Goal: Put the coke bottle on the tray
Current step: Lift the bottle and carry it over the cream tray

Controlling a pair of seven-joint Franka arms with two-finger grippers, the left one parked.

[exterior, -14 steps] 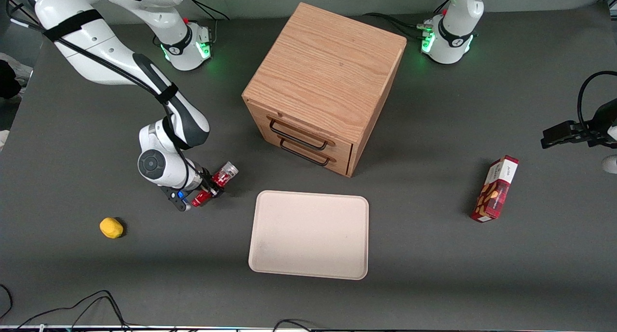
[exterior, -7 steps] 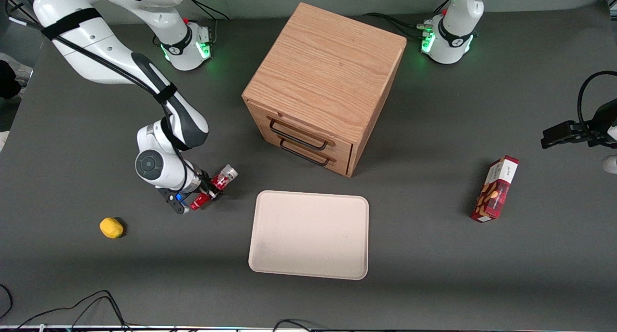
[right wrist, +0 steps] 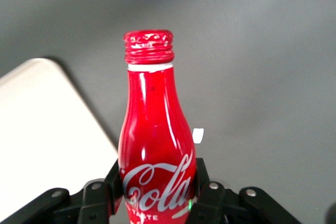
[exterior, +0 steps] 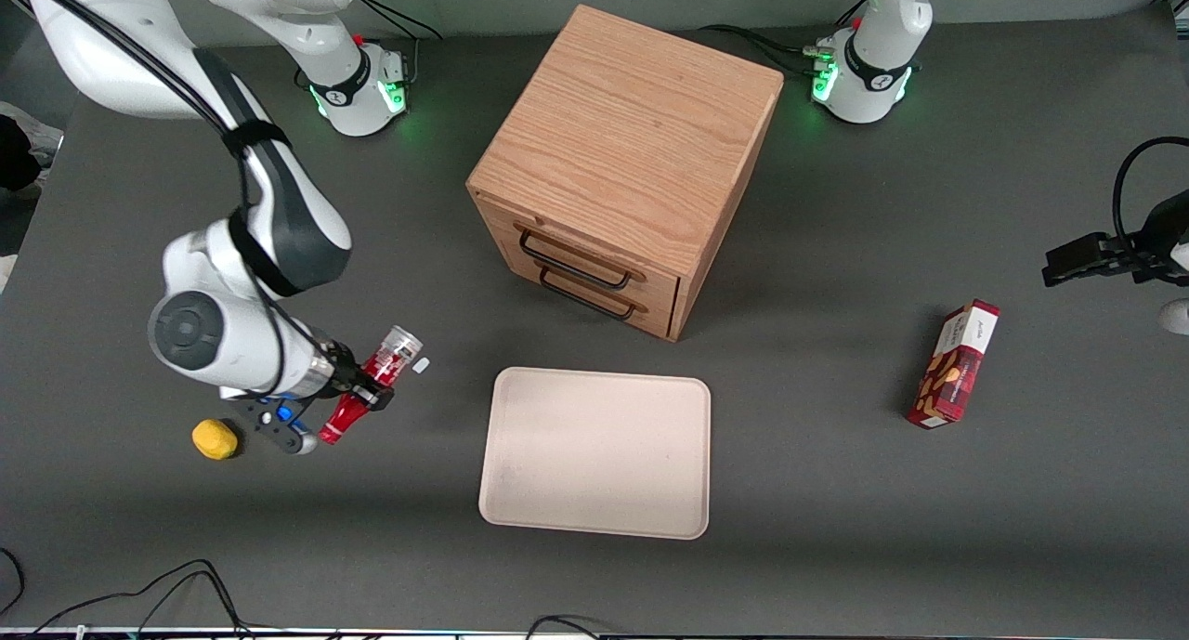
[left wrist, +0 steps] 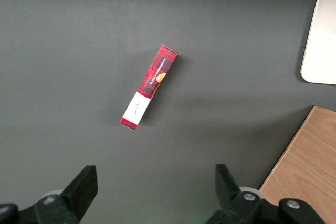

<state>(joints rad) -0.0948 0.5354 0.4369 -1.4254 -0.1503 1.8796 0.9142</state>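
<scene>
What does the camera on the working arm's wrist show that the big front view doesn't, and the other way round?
Only the wrist view shows the coke bottle close up, with its ridged red cap and white script, gripped by the gripper. Only the front view shows the wooden cabinet, the yellow object and the red snack box. Both show the bottle, the gripper, the tray and a small white scrap on the table.

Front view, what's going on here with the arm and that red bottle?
The working arm's tool is shut on the coke bottle and holds it tilted in the air, above the table and beside the tray, toward the working arm's end. The tray has nothing on it yet. A yellow object lies close by the tool, and a wooden drawer cabinet stands farther from the front camera.
</scene>
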